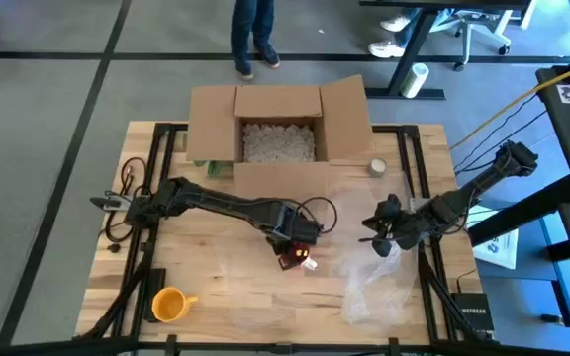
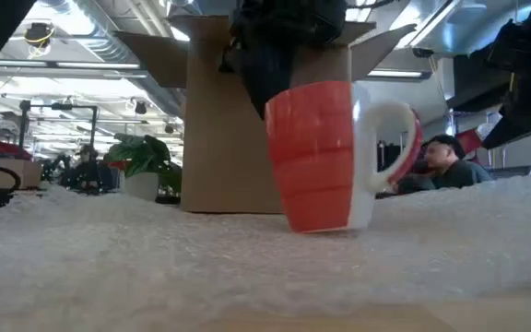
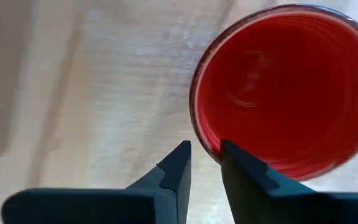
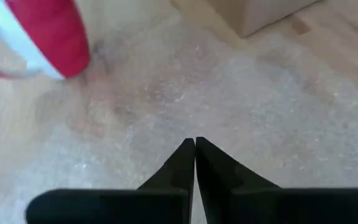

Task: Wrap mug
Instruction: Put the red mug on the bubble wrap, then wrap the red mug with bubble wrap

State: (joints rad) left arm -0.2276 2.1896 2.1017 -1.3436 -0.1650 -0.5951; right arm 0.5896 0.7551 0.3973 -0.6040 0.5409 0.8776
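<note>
A red mug [image 2: 321, 157] with a white handle [image 2: 396, 138] stands upright on a clear sheet of bubble wrap [image 1: 369, 282] in the middle of the table. My left gripper [image 3: 205, 146] comes down onto the mug [image 3: 291, 87] from above and is still open around its rim. To the mug's right, my right gripper [image 4: 194, 140] hovers over the wrap [image 4: 241, 93] with its fingers shut together and nothing showing between them. In the high view that gripper [image 1: 379, 240] is near the wrap's right part. My left gripper straddles the mug's rim [image 3: 197, 127], one finger inside the cup and one outside, pointing down from above. The mug stays upright with its base [image 2: 325, 226] on the bubble wrap.
An open cardboard box [image 1: 277, 129] filled with white packing peanuts stands at the far middle, with a roll of tape [image 1: 377, 166] to its right. A yellow mug [image 1: 169, 305] sits at the near left. A person [image 2: 445, 161] shows beyond the table.
</note>
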